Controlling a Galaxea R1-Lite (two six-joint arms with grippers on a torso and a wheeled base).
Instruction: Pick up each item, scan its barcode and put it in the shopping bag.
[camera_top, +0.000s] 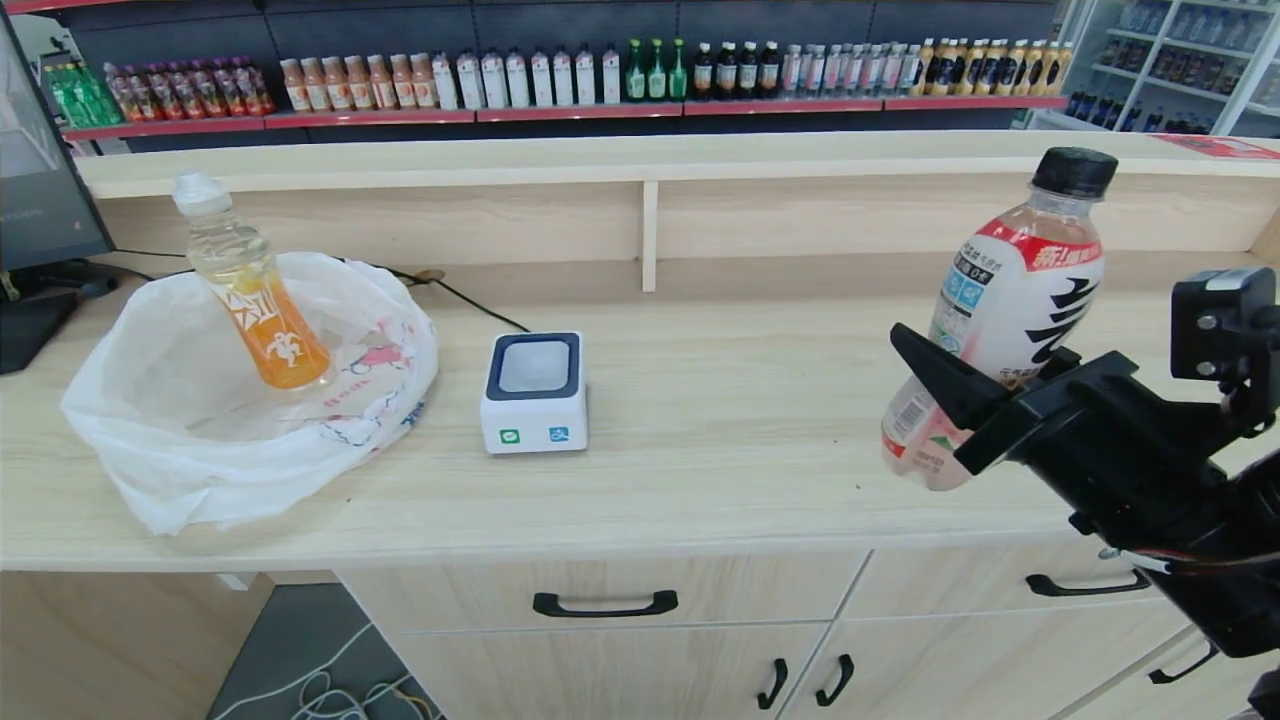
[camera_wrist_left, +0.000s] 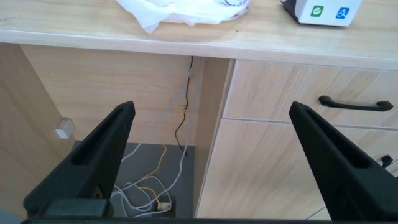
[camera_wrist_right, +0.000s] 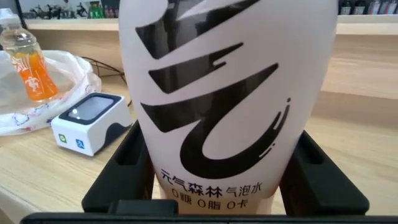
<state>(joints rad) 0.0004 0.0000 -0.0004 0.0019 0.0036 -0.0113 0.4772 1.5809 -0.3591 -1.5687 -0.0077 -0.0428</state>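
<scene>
On the right side of the wooden counter (camera_top: 760, 430), near its front edge, the right gripper (camera_top: 960, 400) is clamped around the lower half of a bottle (camera_top: 1010, 290) with a white label and a black cap, and the bottle leans a little. Near the middle of the counter stands the white scanner (camera_top: 535, 395), its window facing up. Well to the left lies the white shopping bag (camera_top: 170, 440), open, with an orange drink bottle (camera_top: 255, 300) standing tilted inside it. The left gripper (camera_wrist_left: 211, 111) hangs a little above counter level, in front of the cabinet, its fingers spread wide with nothing between them.
</scene>
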